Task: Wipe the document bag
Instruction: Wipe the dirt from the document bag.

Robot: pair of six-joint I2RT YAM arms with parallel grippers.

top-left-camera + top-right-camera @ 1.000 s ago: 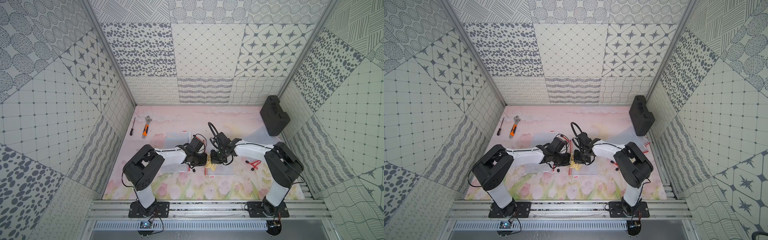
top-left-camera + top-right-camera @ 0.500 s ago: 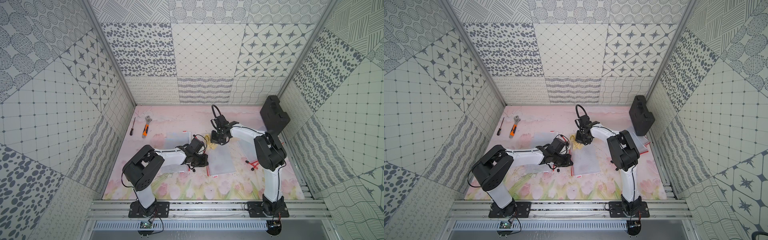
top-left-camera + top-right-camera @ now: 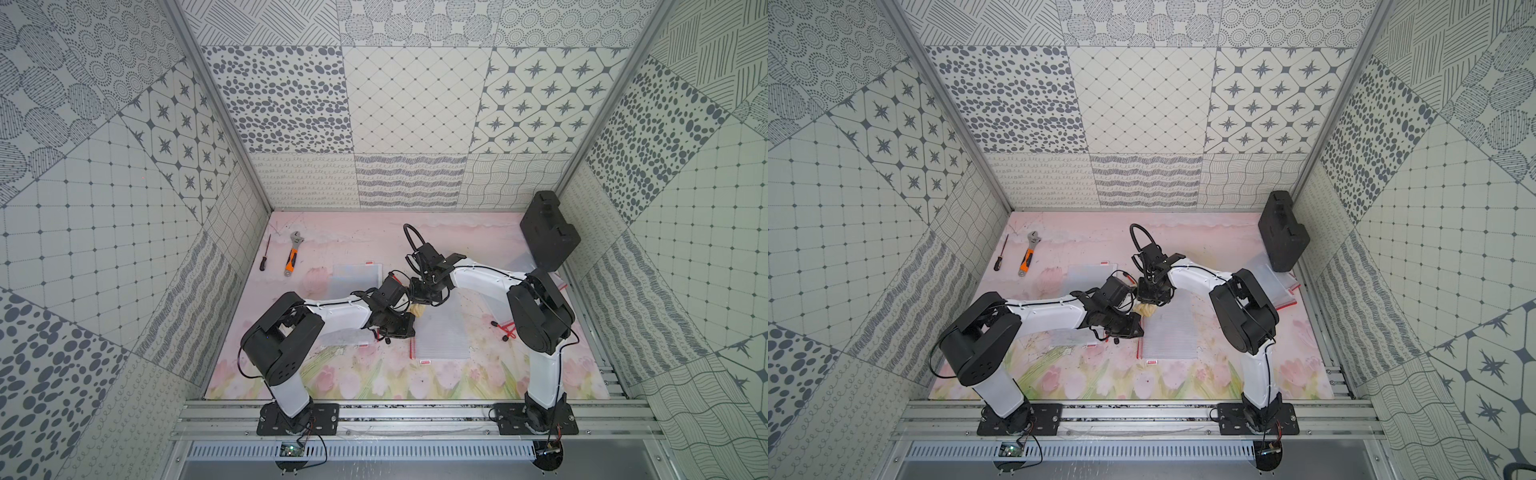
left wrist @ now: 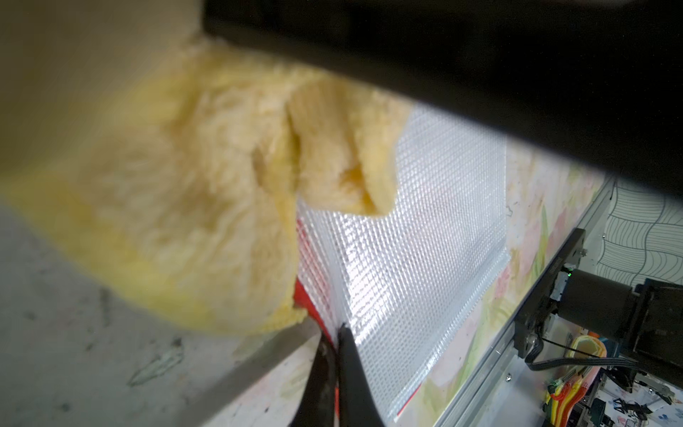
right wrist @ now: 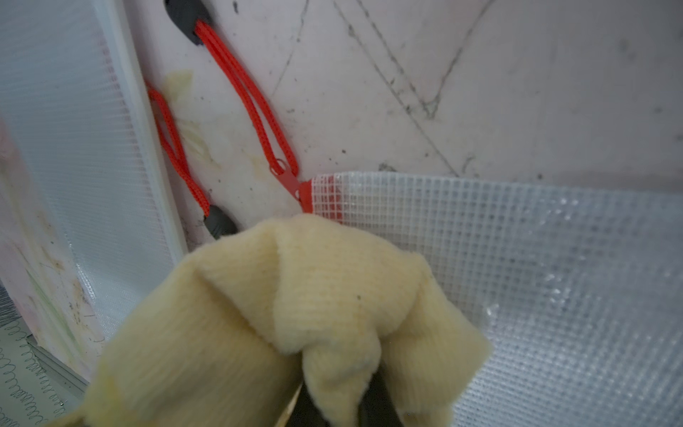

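The document bag (image 3: 440,332) (image 3: 1169,332) is a clear mesh pouch with a red zip edge, lying flat mid-table. My left gripper (image 4: 334,332) (image 3: 409,330) is shut on its red zip edge. The bag's mesh (image 4: 425,240) stretches away from those jaws. My right gripper (image 3: 424,297) (image 5: 340,399) is shut on a bunched yellow cloth (image 3: 417,309) (image 3: 1147,309) (image 5: 295,314). The cloth rests on the bag's far left corner, close to the left gripper. The cloth (image 4: 184,203) hides the right fingertips. The bag's red cord zip pull (image 5: 251,107) lies on the table beside that corner.
A second mesh bag (image 3: 356,278) lies behind the left arm, and another (image 3: 345,336) under it. More bags are stacked at the right (image 3: 1266,270) by a black case (image 3: 548,228). A wrench (image 3: 293,257) and a screwdriver (image 3: 265,257) lie far left.
The right gripper carried the cloth from the bag's near part up past its far end, then back down to the far left corner. The left arm has shifted a little.
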